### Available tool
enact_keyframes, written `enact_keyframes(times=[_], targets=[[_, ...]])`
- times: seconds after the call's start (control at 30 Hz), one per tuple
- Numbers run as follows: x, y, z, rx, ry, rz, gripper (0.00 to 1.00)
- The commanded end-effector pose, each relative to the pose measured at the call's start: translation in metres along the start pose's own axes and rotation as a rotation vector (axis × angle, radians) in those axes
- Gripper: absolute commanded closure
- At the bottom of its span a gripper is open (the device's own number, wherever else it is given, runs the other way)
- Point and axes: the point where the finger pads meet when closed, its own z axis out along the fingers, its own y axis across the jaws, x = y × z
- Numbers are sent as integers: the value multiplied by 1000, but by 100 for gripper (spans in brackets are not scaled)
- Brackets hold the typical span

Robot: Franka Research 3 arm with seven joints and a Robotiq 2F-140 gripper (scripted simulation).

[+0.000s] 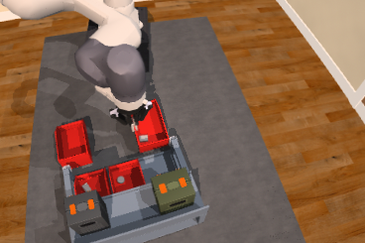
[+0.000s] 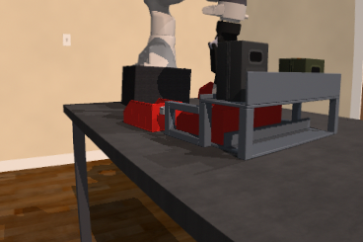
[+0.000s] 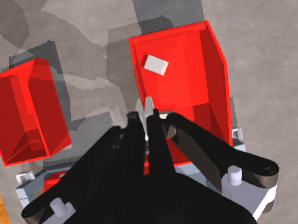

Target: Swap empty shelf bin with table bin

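My gripper [image 1: 134, 127] [image 3: 146, 106] is shut on the left wall of a red open bin [image 1: 157, 124] [image 3: 182, 82], which also shows partly in the exterior view [image 2: 206, 90]. A pale part [image 3: 156, 65] lies in this bin; another [image 1: 143, 138] shows nearer its front. The bin seems raised, its front end over the grey shelf's [image 1: 124, 213] [image 2: 296, 88] near rail in the top view. Its exact height and tilt are unclear. An empty red bin [image 1: 72, 140] [image 2: 143, 116] [image 3: 20, 115] stands on its base on the table. A free place [image 1: 158, 164] lies in the shelf's right part.
Two red bins [image 1: 96, 182] [image 1: 130, 172] with parts stand in the shelf, left of the free place. A dark grey box [image 1: 88, 214] [image 2: 254, 75] and an olive box [image 1: 175, 197] [image 2: 296, 64] stand on the shelf's upper board. Side posts rise at both shelf ends.
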Motion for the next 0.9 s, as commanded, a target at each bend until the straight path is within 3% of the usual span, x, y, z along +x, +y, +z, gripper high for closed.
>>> enact_keyframes(times=[0.0, 0.87], targets=[[1, 0, 0, 1, 7, -18, 100], [4, -1, 1, 0, 13, -18, 100]])
